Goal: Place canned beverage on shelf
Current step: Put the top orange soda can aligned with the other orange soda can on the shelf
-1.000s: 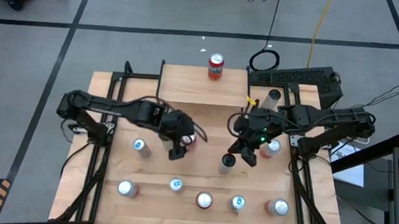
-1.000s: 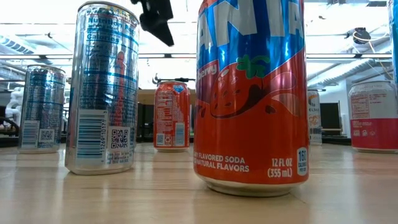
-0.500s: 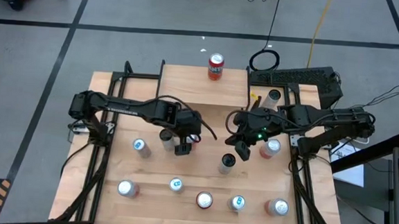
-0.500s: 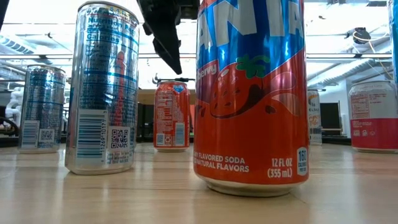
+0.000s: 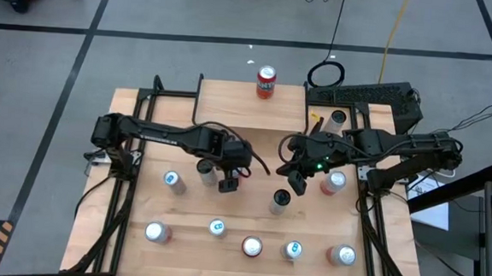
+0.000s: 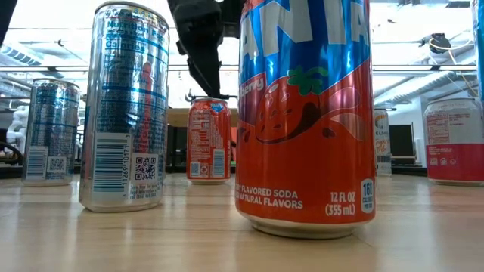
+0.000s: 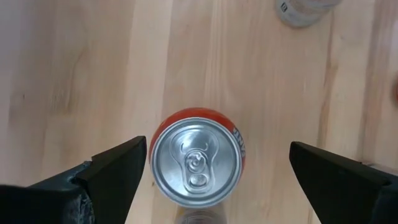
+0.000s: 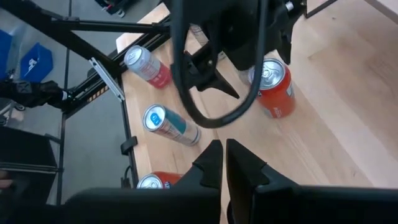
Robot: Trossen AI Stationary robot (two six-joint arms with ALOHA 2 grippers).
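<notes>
Lowered since a second ago, the left pincer (image 7: 214, 171) now hangs wide open directly over the upright red can (image 7: 198, 158), one finger to each side, nothing gripped. Closing looks next. Right pincer (image 8: 225, 163) waits shut nearby above the worktop (image 5: 231, 103).

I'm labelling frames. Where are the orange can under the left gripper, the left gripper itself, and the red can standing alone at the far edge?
orange can (image 7: 197, 157): left wrist view, silver lid.
left gripper (image 7: 217, 171): left wrist view, midway between its open fingers.
red can (image 5: 266, 82): high view, top.
</notes>
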